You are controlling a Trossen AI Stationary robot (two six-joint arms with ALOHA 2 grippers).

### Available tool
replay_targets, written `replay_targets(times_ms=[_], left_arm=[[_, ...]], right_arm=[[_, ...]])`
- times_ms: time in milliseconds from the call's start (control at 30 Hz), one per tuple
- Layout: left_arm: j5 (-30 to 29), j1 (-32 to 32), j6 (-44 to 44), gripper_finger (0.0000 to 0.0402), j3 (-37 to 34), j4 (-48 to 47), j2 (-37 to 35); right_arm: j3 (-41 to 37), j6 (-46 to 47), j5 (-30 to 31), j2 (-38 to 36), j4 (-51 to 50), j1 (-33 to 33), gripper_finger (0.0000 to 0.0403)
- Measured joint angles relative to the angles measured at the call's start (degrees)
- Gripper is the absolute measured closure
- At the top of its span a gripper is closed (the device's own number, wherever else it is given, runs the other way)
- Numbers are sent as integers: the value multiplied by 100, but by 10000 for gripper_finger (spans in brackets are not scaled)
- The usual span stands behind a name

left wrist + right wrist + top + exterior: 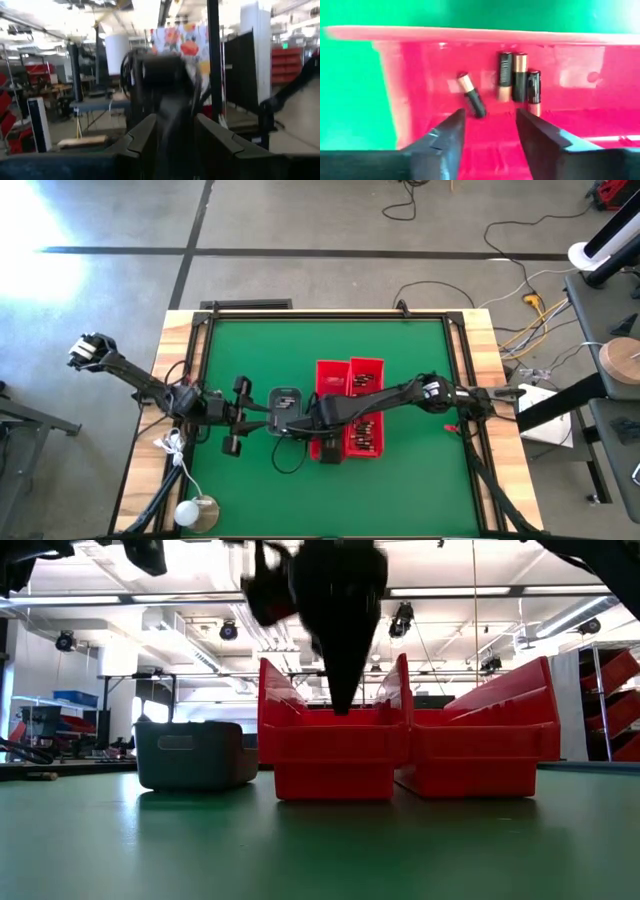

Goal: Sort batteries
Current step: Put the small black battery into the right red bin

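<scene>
Overhead, you see two red bins side by side near the middle of the green bench point(230, 350): the left red bin point(331, 385) and the right red bin point(366, 375). A small grey tray point(285, 400) lies just beside the left bin, on the side toward the bench's left edge.

Your right gripper point(489, 131) reaches in from the bench's right edge and hangs over the near end of the left bin. Its two dark fingers point(445, 137) stand apart with nothing between them, so you can read it as open and empty. In the level view its tip points down into that bin's mouth.

Below those fingers, on the bin's red floor close to one end wall, lie four batteries point(512, 77). Three dark-and-copper ones rest parallel and touching near the wall. A fourth battery point(471, 95) lies tilted just beside them, apart from the three.

More batteries point(364, 432) show as a dark cluster in the near end of the right bin.

Your left gripper point(236, 415) moves over the bench toward its left edge, beside the grey tray; its fingers point(142, 140) are parted and hold nothing
</scene>
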Motion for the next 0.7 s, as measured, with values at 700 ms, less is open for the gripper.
replay_targets(times_ms=[700], left_arm=[[-633, 569, -5537, 290, 3510, -12146, 323]], right_arm=[[-1323, 2262, 4369, -2150, -398, 2438, 114]])
